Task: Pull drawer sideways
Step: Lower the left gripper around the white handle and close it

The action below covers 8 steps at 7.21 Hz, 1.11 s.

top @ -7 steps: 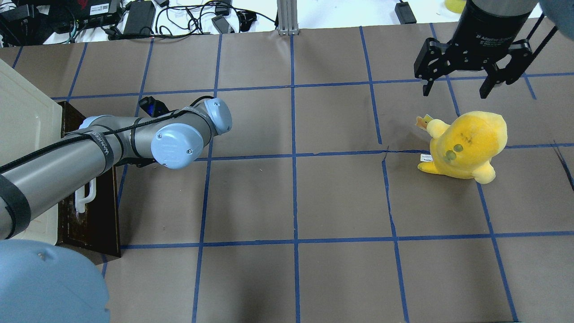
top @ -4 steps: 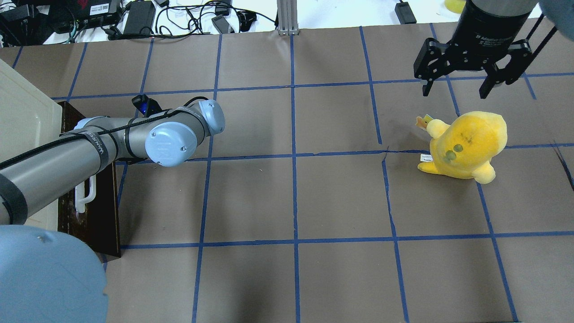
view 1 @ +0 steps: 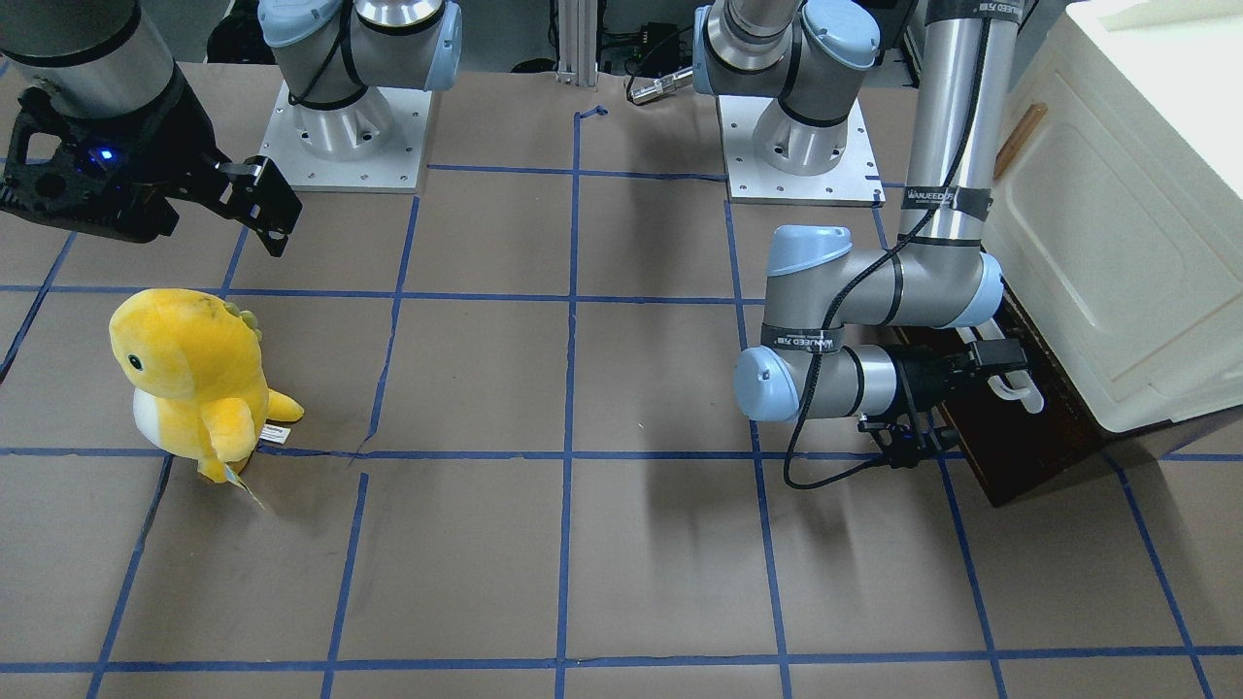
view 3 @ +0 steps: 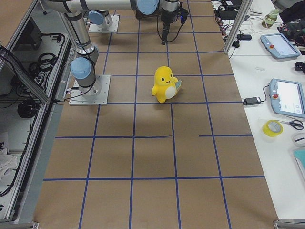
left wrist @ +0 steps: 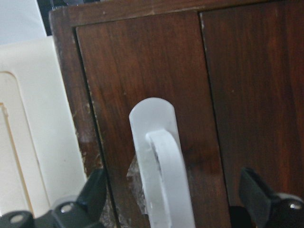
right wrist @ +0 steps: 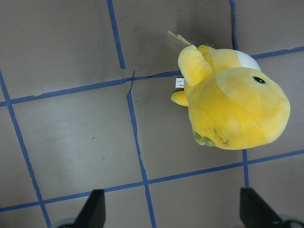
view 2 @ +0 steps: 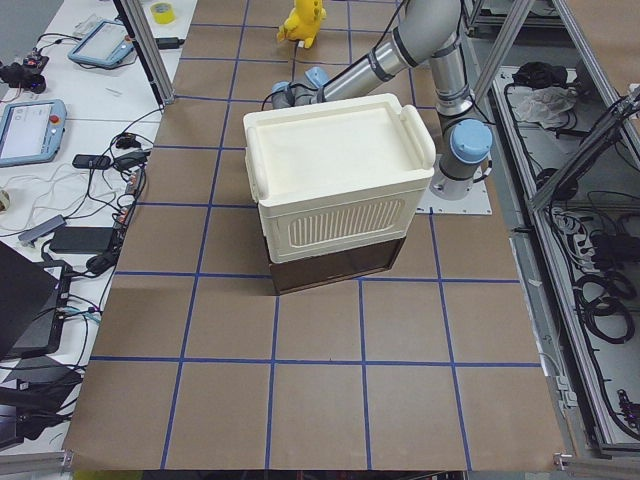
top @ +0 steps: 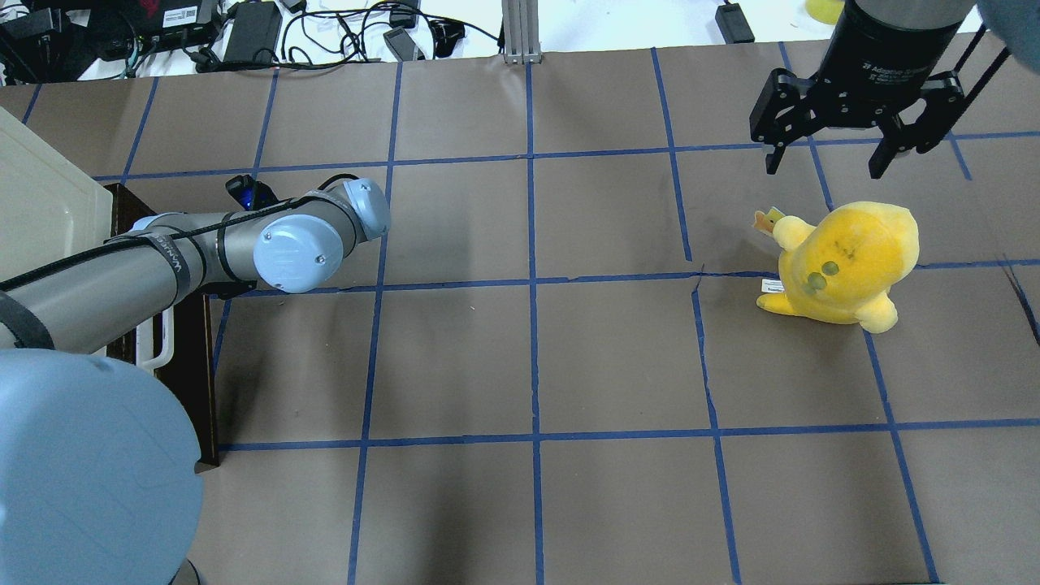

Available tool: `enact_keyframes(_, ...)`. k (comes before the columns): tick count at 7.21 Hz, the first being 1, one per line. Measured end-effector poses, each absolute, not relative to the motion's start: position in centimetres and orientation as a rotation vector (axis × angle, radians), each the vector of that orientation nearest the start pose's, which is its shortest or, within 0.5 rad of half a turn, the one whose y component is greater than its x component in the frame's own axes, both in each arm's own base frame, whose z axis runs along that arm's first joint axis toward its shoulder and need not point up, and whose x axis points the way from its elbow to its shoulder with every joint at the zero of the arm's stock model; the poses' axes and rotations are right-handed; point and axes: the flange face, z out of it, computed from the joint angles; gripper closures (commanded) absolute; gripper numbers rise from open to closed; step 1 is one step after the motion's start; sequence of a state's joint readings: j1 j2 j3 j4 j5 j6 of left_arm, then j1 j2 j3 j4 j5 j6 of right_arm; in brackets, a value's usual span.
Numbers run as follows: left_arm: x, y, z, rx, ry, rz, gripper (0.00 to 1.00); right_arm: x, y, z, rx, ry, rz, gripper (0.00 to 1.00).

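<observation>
The drawer's worn dark brown front (left wrist: pixel 142 71) fills the left wrist view, with its white bar handle (left wrist: pixel 159 161) in the middle. My left gripper (left wrist: pixel 171 190) is open, one finger on each side of the handle, close to the wood. In the front-facing view the left gripper (view 1: pixel 991 374) is at the handle (view 1: pixel 1020 393), low on the drawer (view 1: pixel 1029 442). From overhead the left arm hides its gripper; the drawer front (top: pixel 191 366) and handle (top: pixel 165 341) show. My right gripper (top: pixel 823 166) is open and empty, far off above the table.
The drawer sits under a cream cabinet (view 1: pixel 1117 243), also seen from the left (view 2: pixel 340 180). A yellow plush toy (top: pixel 841 264) stands on the brown table with blue tape lines, below the right gripper (right wrist: pixel 173 213). Cables and boxes (top: pixel 244 32) lie past the far edge.
My left arm has moved left, bringing its wrist closer to the drawer front. The right arm and the plush toy have not moved.
</observation>
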<state>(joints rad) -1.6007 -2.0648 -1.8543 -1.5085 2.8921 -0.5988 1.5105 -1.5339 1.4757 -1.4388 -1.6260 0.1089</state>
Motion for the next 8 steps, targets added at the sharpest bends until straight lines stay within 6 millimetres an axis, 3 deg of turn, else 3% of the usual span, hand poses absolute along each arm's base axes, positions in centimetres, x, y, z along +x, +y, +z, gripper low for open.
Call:
enact_keyframes(3,-7.6,-53.6,18.9,0.011,1.765,0.138,0.29,9.8,-50.6,50.4,0.267,3.185,0.116,0.00)
enact_keyframes(8,-7.5,-52.8,18.8,-0.032,1.766,0.116,0.32,9.8,-50.6,50.4,0.266,3.185,0.116,0.00)
